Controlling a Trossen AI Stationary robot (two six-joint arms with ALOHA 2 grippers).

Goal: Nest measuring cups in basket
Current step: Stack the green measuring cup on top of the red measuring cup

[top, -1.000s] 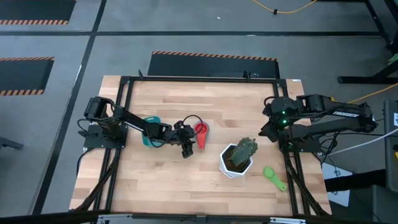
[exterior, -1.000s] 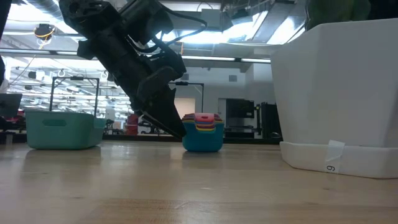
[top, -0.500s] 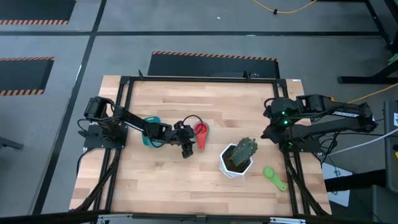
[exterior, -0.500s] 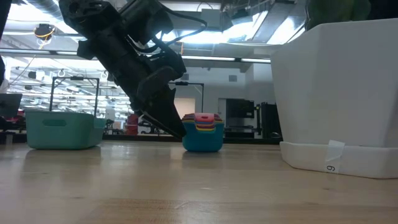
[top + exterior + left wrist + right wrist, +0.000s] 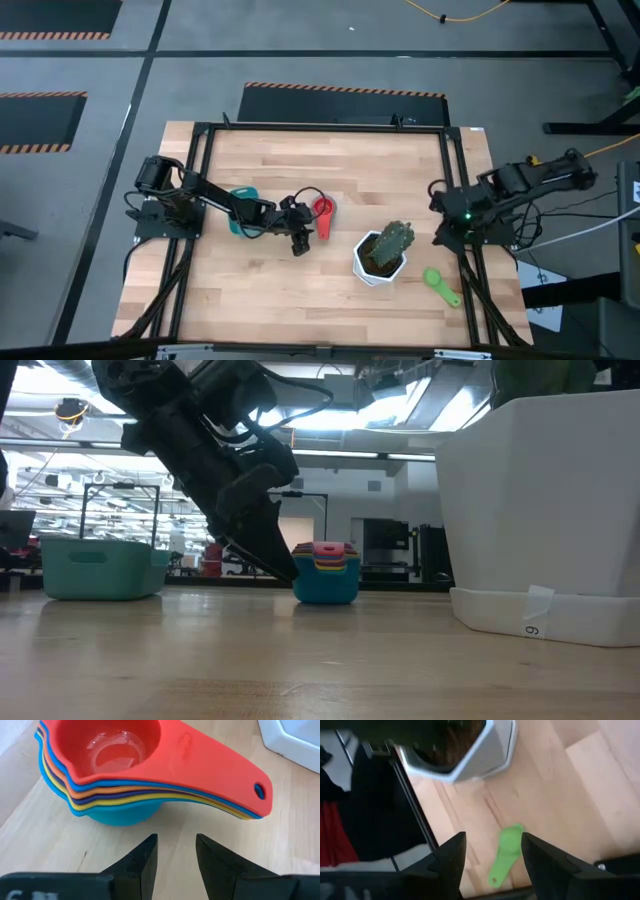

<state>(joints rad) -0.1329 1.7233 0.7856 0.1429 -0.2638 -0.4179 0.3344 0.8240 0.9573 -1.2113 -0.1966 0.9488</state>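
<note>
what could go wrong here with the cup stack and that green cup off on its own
The left pincer is open just short of the stacked measuring cups, not gripping. Pinching only the red top cup could lift it alone and undo the nesting.

The green cup lies near the table edge beside the white plant pot. The right pincer, open above it, might nudge it off or bump the pot.

The basket holds no cups yet.
</note>
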